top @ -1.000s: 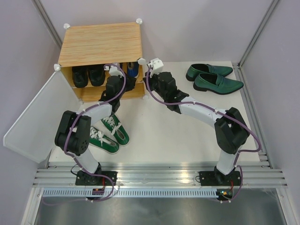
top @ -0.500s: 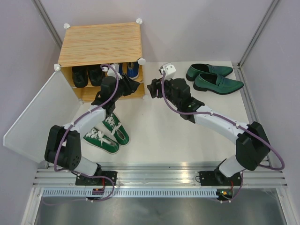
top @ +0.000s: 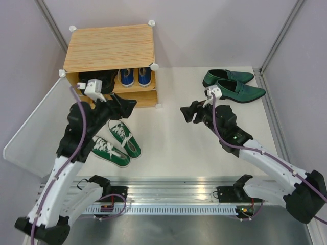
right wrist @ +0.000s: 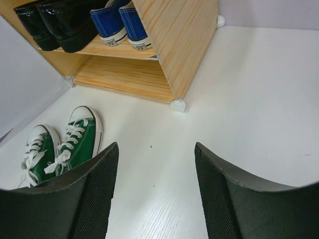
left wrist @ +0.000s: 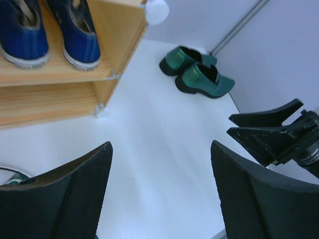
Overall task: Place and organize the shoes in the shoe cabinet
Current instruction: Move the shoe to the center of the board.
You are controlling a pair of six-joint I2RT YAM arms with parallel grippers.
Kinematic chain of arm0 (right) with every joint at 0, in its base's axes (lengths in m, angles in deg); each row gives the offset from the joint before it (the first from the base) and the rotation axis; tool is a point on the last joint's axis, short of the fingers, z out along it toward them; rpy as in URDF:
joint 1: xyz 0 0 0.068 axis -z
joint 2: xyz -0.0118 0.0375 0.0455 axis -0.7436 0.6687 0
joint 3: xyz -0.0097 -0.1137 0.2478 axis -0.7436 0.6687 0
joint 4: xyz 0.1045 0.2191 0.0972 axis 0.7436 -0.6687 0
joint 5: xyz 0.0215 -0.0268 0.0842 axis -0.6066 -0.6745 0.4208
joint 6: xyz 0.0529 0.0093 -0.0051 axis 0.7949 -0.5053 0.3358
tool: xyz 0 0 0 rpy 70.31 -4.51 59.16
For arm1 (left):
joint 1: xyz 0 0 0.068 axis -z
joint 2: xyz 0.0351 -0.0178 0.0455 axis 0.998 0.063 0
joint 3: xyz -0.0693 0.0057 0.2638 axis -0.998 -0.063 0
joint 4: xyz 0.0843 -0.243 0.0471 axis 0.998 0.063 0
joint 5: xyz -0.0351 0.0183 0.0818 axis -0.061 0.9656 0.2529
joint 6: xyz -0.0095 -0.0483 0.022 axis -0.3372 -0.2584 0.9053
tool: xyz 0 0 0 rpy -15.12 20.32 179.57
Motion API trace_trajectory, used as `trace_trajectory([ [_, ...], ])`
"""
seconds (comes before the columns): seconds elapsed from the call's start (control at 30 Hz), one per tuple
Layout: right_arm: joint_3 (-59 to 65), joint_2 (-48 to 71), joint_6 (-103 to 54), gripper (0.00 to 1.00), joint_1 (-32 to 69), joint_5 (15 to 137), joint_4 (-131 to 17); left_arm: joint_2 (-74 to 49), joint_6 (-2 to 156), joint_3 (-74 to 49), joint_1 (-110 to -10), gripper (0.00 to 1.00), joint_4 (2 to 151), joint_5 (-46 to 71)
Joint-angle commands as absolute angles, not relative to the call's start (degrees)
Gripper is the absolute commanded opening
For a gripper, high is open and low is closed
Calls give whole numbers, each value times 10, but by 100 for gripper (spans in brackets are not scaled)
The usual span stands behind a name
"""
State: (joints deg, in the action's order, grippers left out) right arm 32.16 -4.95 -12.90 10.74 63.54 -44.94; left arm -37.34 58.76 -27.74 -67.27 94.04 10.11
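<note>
The shoe cabinet (top: 110, 48) stands at the back left with its door swung open. Blue sneakers (top: 134, 76) sit on its upper shelf, heels outward, beside black boots (right wrist: 55, 22). The lower shelf (right wrist: 124, 77) holds nothing. Green sneakers (top: 117, 143) lie on the table in front of the cabinet. Dark-green loafers (top: 232, 86) rest at the back right. My left gripper (top: 127, 105) hangs open just in front of the cabinet, empty (left wrist: 160, 147). Also open and empty, my right gripper (top: 188, 113) hovers at mid-table, pointing toward the cabinet (right wrist: 156, 145).
The frosted door panel (top: 36, 122) lies open to the left of the cabinet, beside my left arm. Metal rails (top: 173, 191) run along the table's near edge. Grey walls with corner posts (top: 278, 35) close in the back and sides.
Both arms have drawn back from the cabinet front, the right one toward mid-table. Both grippers have opened wider. The blue sneakers stay on the upper shelf.
</note>
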Motion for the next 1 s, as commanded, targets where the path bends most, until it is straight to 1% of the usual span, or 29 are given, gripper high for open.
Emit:
trace_trajectory([
  [0.0,358,-118,-105,67,106,635,-471,-446,696,-264,-671,84,1055,187],
  [0.03,376,-143,-102,67,107,617,-486,-459,722,-272,-671,94,1069,239],
  [0.1,397,-166,-101,67,107,614,-499,-493,739,-303,-671,99,1074,290],
  [0.13,417,-187,-96,67,107,619,-504,-502,747,-315,-671,99,1075,327],
  [0.23,460,-211,-90,68,106,682,-514,-527,756,-358,-671,100,1073,361],
  [0.27,467,-213,-103,68,106,747,-515,-532,757,-368,-671,99,1069,371],
  [0.3,479,-211,-107,68,104,786,-516,-540,755,-391,-671,99,1062,389],
  [0.33,482,-200,-109,68,98,808,-508,-545,753,-399,-671,99,1061,395],
  [0.37,483,-191,-116,68,66,825,-502,-549,754,-402,-672,100,1063,397],
  [0.5,455,-115,-160,68,-41,780,-472,-592,754,-410,-674,99,1053,415],
  [0.53,441,-64,-167,67,-57,770,-469,-608,754,-411,-674,99,1048,423],
  [0.57,426,-38,-173,66,-85,760,-469,-614,754,-415,-673,99,1048,431],
  [0.73,315,137,-201,63,-146,741,-452,-651,742,-425,-673,99,1047,479],
  [0.8,267,174,-208,63,-164,736,-457,-659,741,-428,-673,99,1045,478],
  [0.9,241,206,-200,63,-166,659,-450,-659,742,-427,-673,99,1045,470],
  [0.93,236,212,-195,64,-165,615,-450,-658,742,-427,-673,100,1046,469],
  [0.97,232,216,-188,65,-157,538,-455,-659,742,-426,-673,100,1046,466],
])
